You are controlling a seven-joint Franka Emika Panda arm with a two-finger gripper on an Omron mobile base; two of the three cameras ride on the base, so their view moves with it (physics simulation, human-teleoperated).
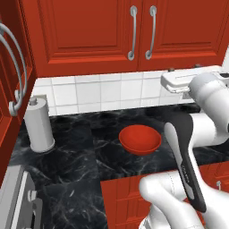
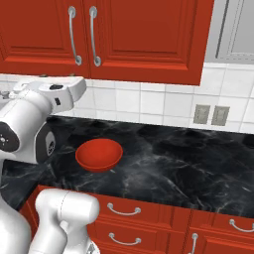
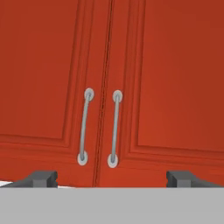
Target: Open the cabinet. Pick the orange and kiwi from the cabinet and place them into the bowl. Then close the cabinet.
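Note:
The red wall cabinet (image 1: 89, 31) (image 2: 144, 34) (image 3: 166, 87) hangs over the counter with both doors shut. Its two curved silver handles (image 3: 83, 129) (image 3: 114, 129) meet at the centre seam. My gripper (image 3: 111, 179) faces the doors at about handle height, a little way off. It is open, its dark fingertips (image 3: 41, 178) set wide apart with nothing between them. The glossy red bowl (image 1: 140, 138) (image 2: 98, 154) sits empty on the black marble counter below the cabinet. The orange and the kiwi are out of view.
A paper towel roll (image 1: 39, 125) stands at the back left of the counter (image 2: 188, 163). Another red door with silver handles (image 1: 13, 67) juts in at the left. Wall outlets (image 2: 211, 115) sit on the tiled backsplash. Red drawers (image 2: 124, 211) run under the counter.

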